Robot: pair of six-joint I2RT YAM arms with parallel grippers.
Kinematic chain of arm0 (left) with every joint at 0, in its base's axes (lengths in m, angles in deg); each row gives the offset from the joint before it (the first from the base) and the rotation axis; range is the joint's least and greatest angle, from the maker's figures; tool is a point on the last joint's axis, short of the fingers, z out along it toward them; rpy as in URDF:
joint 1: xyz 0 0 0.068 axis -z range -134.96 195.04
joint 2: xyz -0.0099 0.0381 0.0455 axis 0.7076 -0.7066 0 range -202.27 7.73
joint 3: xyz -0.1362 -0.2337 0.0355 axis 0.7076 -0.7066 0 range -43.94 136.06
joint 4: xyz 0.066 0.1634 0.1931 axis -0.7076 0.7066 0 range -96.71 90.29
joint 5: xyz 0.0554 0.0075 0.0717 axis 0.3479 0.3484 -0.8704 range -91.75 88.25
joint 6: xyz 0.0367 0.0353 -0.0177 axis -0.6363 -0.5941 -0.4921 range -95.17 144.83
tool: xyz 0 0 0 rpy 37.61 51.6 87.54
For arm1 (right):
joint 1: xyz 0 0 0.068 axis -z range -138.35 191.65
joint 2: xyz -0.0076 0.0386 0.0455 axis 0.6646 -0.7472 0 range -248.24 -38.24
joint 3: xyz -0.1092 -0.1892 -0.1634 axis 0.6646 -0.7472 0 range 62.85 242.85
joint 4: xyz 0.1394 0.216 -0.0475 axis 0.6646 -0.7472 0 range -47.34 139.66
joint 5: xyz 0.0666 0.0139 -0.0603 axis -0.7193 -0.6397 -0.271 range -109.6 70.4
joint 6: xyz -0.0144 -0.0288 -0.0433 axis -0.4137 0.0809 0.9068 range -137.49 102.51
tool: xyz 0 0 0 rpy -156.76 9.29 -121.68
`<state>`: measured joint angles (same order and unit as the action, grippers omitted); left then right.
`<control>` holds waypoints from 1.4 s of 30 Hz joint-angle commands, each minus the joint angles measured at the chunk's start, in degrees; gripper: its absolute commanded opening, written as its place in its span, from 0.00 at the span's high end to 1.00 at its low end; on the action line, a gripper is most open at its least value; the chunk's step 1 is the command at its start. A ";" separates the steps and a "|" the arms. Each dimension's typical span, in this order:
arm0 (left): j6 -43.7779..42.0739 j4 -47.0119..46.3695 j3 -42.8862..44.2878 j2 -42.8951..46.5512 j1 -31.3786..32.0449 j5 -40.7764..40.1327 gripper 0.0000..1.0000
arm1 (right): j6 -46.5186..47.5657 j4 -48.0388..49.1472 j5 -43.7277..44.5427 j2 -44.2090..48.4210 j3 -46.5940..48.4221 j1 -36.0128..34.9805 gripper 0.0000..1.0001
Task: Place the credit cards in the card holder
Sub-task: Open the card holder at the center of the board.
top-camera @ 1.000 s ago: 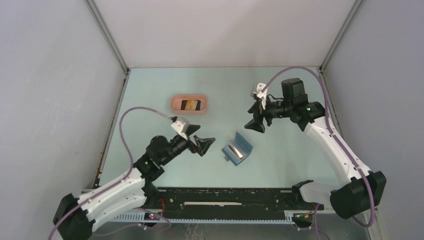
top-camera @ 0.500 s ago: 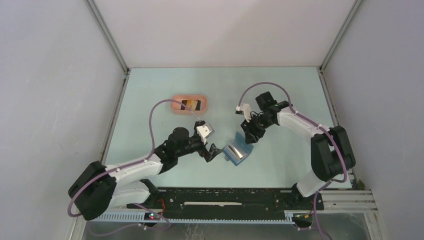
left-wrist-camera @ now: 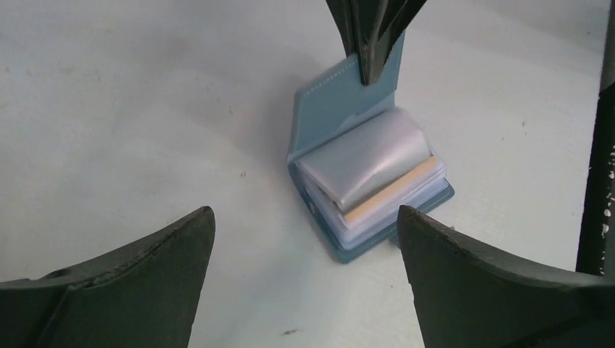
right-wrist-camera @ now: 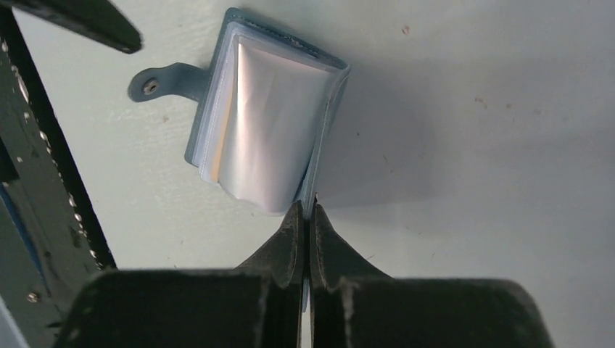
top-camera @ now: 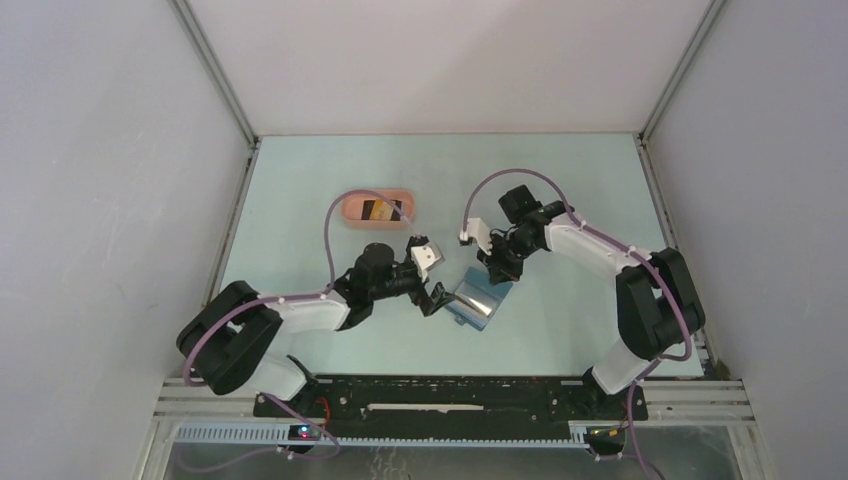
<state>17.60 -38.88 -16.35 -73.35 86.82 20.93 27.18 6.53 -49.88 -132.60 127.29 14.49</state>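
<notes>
**Right gripper pinches the card holder's cover, left gripper hangs wide open**

The blue card holder [top-camera: 478,302] lies open on the pale green table [top-camera: 560,190], roughly midway between the 2 arms and nearer the front than the back. Its lower half rests flat on the surface, while its cover [left-wrist-camera: 330,98] stands nearly upright.

The right gripper [right-wrist-camera: 305,210] is clenched on the top edge of that cover. Its 2 fingers are pressed together with the thin blue flap caught between the tips. Seen from the right wrist, a stack of clear plastic sleeves [right-wrist-camera: 265,127] bulges out of the open holder. A small blue tab [right-wrist-camera: 163,81] with a metal snap sticks out flat on the table from the side away from the cover. From the left wrist, a tan-orange edge [left-wrist-camera: 395,190] shows between the sleeves; I cannot tell what it is.

The left gripper [left-wrist-camera: 304,217] sits low over the table just beside the holder, on the side opposite the raised cover. Its fingers are spread wide, grasp nothing and do not touch the holder.

The credit cards [top-camera: 378,209], 1 black and 1 tan-orange, lie in the pink oval tray [top-camera: 347,210], farther back and to the left, well apart from the holder.
</notes>
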 commanded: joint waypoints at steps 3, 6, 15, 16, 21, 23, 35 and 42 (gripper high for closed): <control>-1.48 -18.00 -0.94 -3.19 -0.70 7.36 0.02 | 21.58 -2.95 -6.17 5.86 0.15 -0.90 1.00; 1.05 -25.73 -3.07 -5.89 -0.68 8.68 0.04 | 27.22 -4.00 -8.65 6.25 0.14 -1.09 1.00; 4.34 -47.15 -6.03 -14.61 -0.83 14.15 0.23 | 31.41 -5.21 -10.27 6.40 0.07 -3.03 1.00; 4.69 -47.20 -5.42 -15.16 -0.88 14.60 0.24 | 31.51 -5.36 -10.47 6.58 0.07 -3.19 1.00; 6.11 -42.68 -1.93 -16.63 -0.86 17.77 0.49 | 31.18 -5.08 -10.06 7.32 0.09 -4.32 1.00; 6.28 -36.46 0.35 -16.79 -0.92 18.31 0.65 | 30.46 -4.85 -10.35 7.97 0.08 -4.52 1.00; 33.65 -39.06 -8.30 -12.58 -1.20 -2.20 1.00 | 12.71 0.43 -12.53 24.57 0.13 2.81 0.35; 61.80 -48.78 -16.59 -13.94 -0.97 -20.39 1.00 | 4.92 -10.41 -36.99 17.79 -0.61 3.36 0.12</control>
<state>61.93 -80.25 -30.62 -86.94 85.95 11.84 34.04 5.28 -70.88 -107.36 127.05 20.22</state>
